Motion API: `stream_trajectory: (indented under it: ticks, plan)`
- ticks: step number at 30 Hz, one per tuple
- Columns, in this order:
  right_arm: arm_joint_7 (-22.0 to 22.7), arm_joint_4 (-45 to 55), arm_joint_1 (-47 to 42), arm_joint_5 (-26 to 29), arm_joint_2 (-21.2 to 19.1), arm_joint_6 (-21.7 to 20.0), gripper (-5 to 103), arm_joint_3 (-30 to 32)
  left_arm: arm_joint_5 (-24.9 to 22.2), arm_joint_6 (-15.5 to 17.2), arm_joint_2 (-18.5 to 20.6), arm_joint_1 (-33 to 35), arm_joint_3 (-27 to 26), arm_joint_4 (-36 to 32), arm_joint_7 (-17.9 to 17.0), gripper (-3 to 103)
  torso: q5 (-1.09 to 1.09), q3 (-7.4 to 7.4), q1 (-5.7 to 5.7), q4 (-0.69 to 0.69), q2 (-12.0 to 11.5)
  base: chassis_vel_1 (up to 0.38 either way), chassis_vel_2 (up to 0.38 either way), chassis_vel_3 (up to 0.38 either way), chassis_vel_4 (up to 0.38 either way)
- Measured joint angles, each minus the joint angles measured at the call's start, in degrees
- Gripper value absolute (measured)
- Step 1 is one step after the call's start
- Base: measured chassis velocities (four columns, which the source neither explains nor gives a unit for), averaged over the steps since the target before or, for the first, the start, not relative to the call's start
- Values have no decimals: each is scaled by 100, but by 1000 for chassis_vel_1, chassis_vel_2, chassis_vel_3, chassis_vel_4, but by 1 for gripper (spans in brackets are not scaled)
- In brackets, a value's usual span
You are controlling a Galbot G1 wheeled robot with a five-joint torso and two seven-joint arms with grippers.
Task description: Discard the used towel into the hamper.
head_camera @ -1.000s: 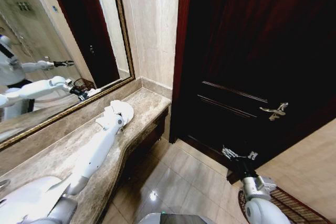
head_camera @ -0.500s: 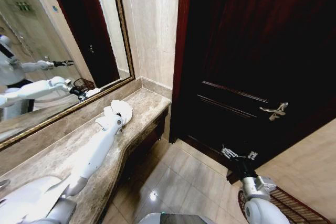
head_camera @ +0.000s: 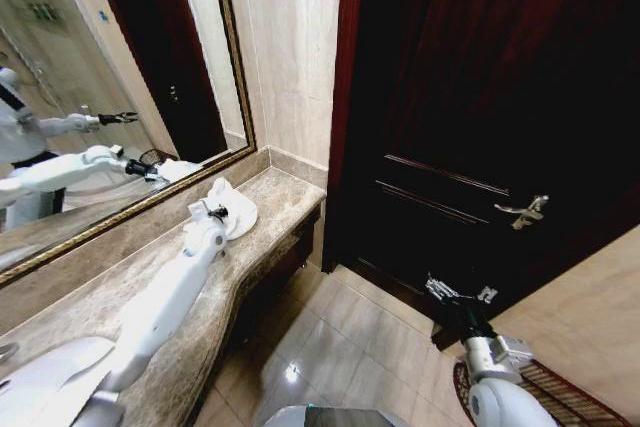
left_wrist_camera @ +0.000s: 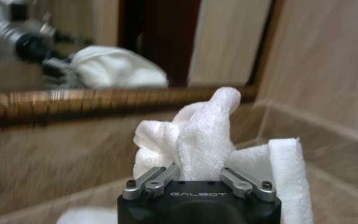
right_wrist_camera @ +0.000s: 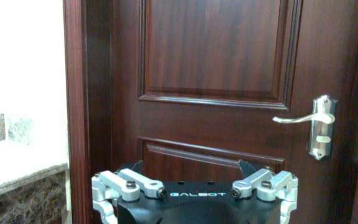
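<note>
from the head view i have the left gripper [head_camera: 216,213] out over the far end of the stone counter [head_camera: 110,297], below the gold-framed mirror [head_camera: 120,87]. in the left wrist view the left gripper [left_wrist_camera: 195,179] is clenched on the white towel [left_wrist_camera: 197,135]: the cloth rises bunched from between the two fingers, and a flatter fold of it lies just beside the gripper toward the corner of the wall. in the head view the towel [head_camera: 236,213] is a white heap on the counter, touching the gripper tip and spreading just past it toward the counter's end. the mirror reflects the same arm and cloth.

the hamper [head_camera: 550,392] sits on the tiled floor at the lower right corner of the head view, a dark wire basket partly hidden behind my right arm. it is well apart from the towel, on the other side of the floor gap in front of the dark wooden door [head_camera: 470,127].

the right gripper [head_camera: 460,295] hangs low in front of the door, above and near the hamper. in the right wrist view the right gripper [right_wrist_camera: 195,198] has its fingers spread wide with nothing between them, facing the door handle [right_wrist_camera: 309,121].
</note>
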Motion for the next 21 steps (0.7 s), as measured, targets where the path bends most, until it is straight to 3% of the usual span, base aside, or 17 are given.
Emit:
stream_trajectory:
  ticks: [5,8,12,18,21]
  plan:
    - [15,27,-17,-2,3,37,100,-29,169,-149,132,495,-384,-623,382,10,1,0,0,-1,0,0,0,0,0]
    - [25,87,-39,-4,5,51,100,-76,511,-406,250,1108,-814,-1136,898,10,1,-1,0,-1,0,0,0,0,0]
    - [34,188,-47,18,6,42,100,-92,594,-557,281,1511,-1057,-1483,1085,10,1,-1,-1,-1,0,0,0,0,0]
    - [36,380,-77,127,6,-49,100,-82,614,-516,270,1798,-1178,-1861,1096,10,2,-1,-1,-2,0,0,0,0,0]
    - [49,579,-115,298,6,-156,100,-13,959,-480,149,2132,-1205,-2127,1215,10,1,-1,-1,-2,0,0,0,0,0]
